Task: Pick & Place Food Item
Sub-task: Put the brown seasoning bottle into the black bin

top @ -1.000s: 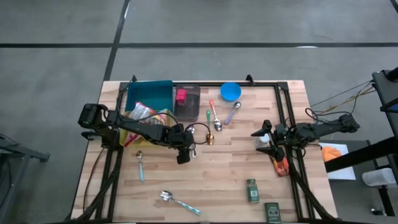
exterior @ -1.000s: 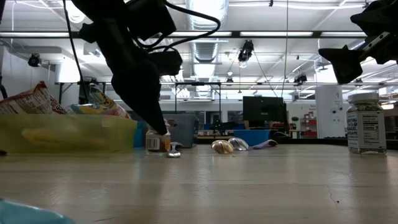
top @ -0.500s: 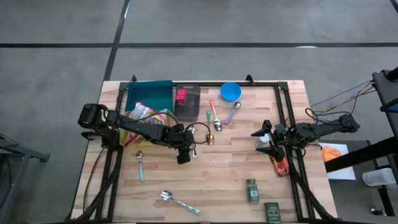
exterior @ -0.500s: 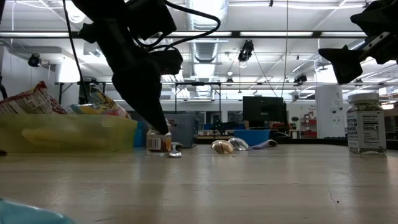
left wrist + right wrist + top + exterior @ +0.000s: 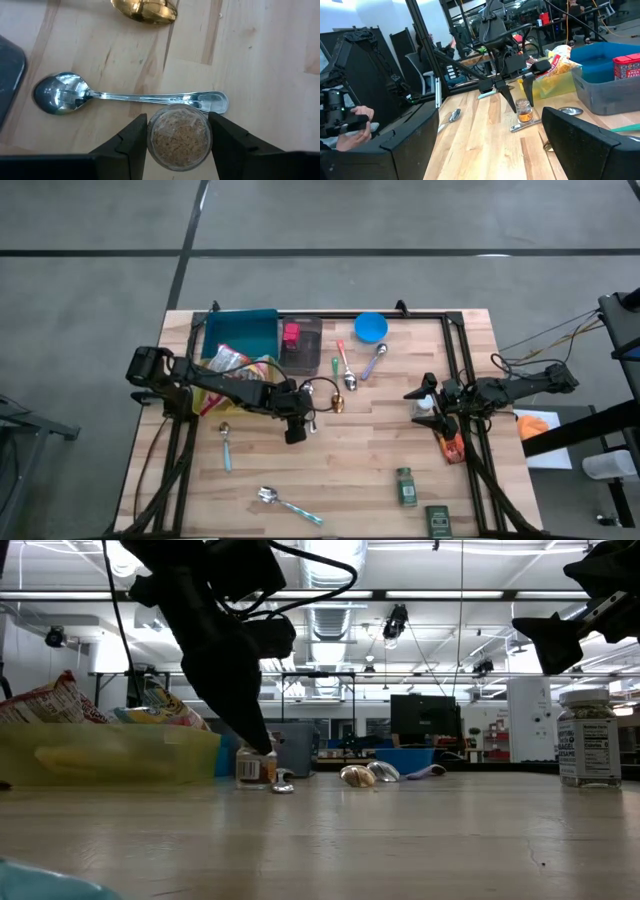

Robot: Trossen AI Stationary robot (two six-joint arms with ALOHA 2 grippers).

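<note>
A small glass jar of brown crumbs (image 5: 180, 136) stands upright on the wooden table, beside the handle of a silver spoon (image 5: 125, 96). The low view shows the jar (image 5: 254, 768) as well, and so does the right wrist view (image 5: 524, 111). My left gripper (image 5: 178, 125) reaches down from the table's left side, near its middle (image 5: 298, 423), and is shut on the jar. My right gripper (image 5: 490, 145) waits open and level above the table's right side (image 5: 412, 395), holding nothing. My left gripper pinches the jar between its two fingers, one finger (image 5: 134, 142) on each opposite side of the round wall (image 5: 205, 137) near the top. The fingers slant down from above and from the table's left. The jar stands upright, its bottom (image 5: 255, 781) on the table.
A yellow bin of snack bags (image 5: 240, 370), a teal bin (image 5: 240, 332) and a grey tray with a red box (image 5: 300, 340) stand at the far left. A blue bowl (image 5: 370, 327), a gold spoon (image 5: 145, 9), other spoons and a green jar (image 5: 406, 486) lie around.
</note>
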